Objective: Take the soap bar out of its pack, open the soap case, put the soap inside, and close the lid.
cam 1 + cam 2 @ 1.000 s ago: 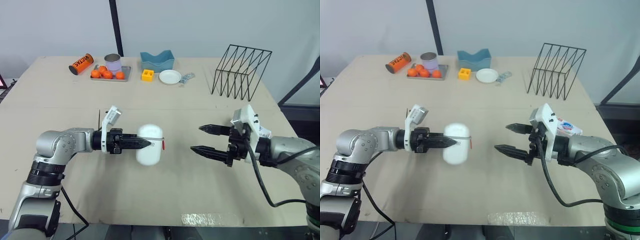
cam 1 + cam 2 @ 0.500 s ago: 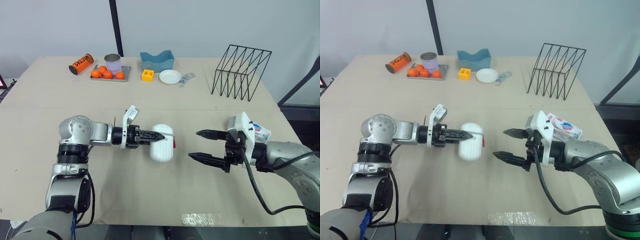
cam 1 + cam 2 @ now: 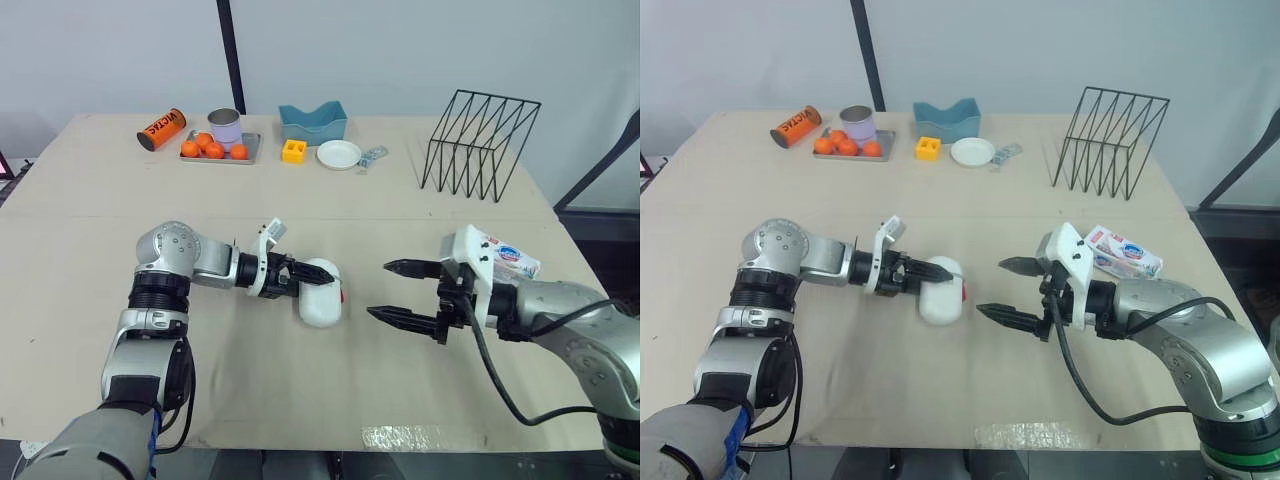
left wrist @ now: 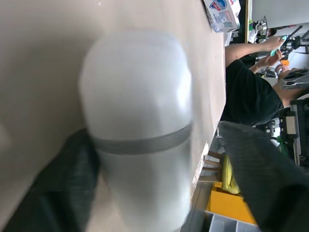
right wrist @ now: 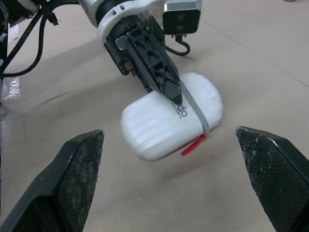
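So the case is being let go by the left gripper. Going by the left wrist view, it's being flanked by open fingers on two sides, right about at the grey band. The case is being kept low, on the table or just off it; which one can't be told. Its lid is shut, and a little red tab is sticking out on the side facing the right gripper.

Compared to a second ago, the case is being left a touch further right. The left arm is being folded in a lot tighter too. The case is also being seen at a different angle now, so it's been turned a bit along the way.

The right gripper is being held wide open with nothing in it, just right of the case and clear of it. It's been nudged in toward the case since the earlier frame, so the gap is being narrowed.

The pack is being left lying well right of the case, out past the right gripper. A second ago it was mostly hidden behind that wrist; now most of it is being shown.

Far behind the case, the tray of oranges and the rack are being left where they were.
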Robot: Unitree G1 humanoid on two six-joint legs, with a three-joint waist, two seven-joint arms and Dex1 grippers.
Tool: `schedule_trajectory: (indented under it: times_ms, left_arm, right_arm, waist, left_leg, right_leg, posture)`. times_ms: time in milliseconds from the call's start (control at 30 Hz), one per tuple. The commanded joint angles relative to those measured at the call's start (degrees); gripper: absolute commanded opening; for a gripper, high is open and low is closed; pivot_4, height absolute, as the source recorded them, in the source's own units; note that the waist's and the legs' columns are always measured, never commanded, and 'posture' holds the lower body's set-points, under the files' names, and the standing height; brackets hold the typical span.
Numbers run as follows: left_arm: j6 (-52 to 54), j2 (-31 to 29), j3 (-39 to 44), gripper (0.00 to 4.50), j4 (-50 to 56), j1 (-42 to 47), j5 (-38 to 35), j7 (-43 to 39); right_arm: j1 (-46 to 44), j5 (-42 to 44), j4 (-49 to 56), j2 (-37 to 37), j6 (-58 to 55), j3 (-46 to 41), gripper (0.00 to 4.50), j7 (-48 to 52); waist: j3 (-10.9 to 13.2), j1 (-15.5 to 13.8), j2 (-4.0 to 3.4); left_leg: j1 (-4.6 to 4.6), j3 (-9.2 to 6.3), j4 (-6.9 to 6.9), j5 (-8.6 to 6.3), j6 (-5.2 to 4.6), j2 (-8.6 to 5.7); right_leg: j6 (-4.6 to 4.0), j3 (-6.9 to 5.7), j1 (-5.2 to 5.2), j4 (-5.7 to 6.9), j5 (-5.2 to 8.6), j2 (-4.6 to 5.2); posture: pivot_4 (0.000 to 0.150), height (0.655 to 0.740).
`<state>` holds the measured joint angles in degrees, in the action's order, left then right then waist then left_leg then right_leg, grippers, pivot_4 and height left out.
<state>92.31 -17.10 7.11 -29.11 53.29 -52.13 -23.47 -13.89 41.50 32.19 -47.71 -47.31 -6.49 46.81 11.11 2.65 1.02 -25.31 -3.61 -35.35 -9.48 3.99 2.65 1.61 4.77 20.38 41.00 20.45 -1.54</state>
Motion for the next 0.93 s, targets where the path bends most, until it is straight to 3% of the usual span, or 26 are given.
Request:
schedule_trajectory:
  times_ms: [33,267,333,433,600,767,933]
  left_arm:
    - [0.19,-5.09,0.95,4.44,-0.70,1.37,-3.57,0.19]
    - [0.19,-17.36,-1.19,4.44,8.66,-0.03,-12.52,-4.17]
    - [-1.57,-22.16,-2.19,4.44,20.10,-5.82,-11.10,-9.37]
    - [-20.41,-30.26,-5.94,4.44,35.99,-17.66,-2.42,-21.70]
    - [-37.93,-29.16,1.14,4.44,43.29,-29.43,2.10,-27.33]
    - [-59.20,-33.10,0.89,4.44,52.02,-46.45,16.46,-33.91]
    - [-62.98,-30.60,5.01,4.44,54.94,-54.55,17.47,-31.29]
  right_arm:
    - [-0.92,-0.04,0.67,0.41,1.22,-0.25,4.50,-0.39]
    - [-1.99,0.29,-0.37,0.64,1.49,-0.22,4.50,0.05]
    - [-2.40,0.17,-0.89,0.82,1.68,-0.07,4.50,0.24]
    - [-2.75,-0.32,-2.02,1.38,2.15,0.04,4.50,-0.21]
    - [-2.01,-0.65,-3.06,2.13,2.58,-0.19,4.50,-0.83]
    - [0.66,-1.89,-4.24,1.94,3.20,-0.82,4.50,-0.98]
    - [1.65,-3.12,-6.05,2.14,4.15,-0.88,4.50,-0.72]
  waist:
    - [0.00,0.09,0.00]
    - [0.01,-0.12,0.01]
    - [0.04,-0.01,0.05]
    - [0.04,0.23,0.04]
    - [0.06,-0.80,0.10]
    - [0.06,-0.55,0.11]
    - [0.06,-0.49,0.10]
  left_leg:
    - [0.00,0.00,0.00,0.00,0.00,0.01]
    - [0.00,-0.04,0.04,0.02,0.04,-0.02]
    - [-0.04,-0.07,0.05,0.05,0.08,-0.03]
    - [0.15,0.16,0.30,0.20,0.39,0.02]
    - [0.22,0.06,0.53,0.23,0.38,0.02]
    - [0.22,0.18,0.60,0.14,0.25,0.03]
    - [0.24,0.23,0.69,0.15,0.26,0.07]
  right_leg:
    - [0.00,0.00,0.00,0.00,0.00,0.00]
    - [-0.05,-0.04,-0.01,0.00,-0.03,0.07]
    - [-0.06,-0.07,0.01,-0.01,-0.03,0.10]
    - [-0.18,0.11,0.00,-0.06,-0.10,0.12]
    - [-0.26,-0.02,-0.02,-0.14,-0.15,0.17]
    - [-0.26,0.08,-0.02,-0.29,-0.14,0.18]
    - [-0.31,0.12,0.04,-0.30,-0.16,0.16]
  posture:
    - [0.150,0.7400]
    - [0.150,0.7400]
    - [0.150,0.7400]
    - [0.150,0.7400]
    - [0.150,0.7400]
    - [0.150,0.7400]
    - [0.150,0.7400]
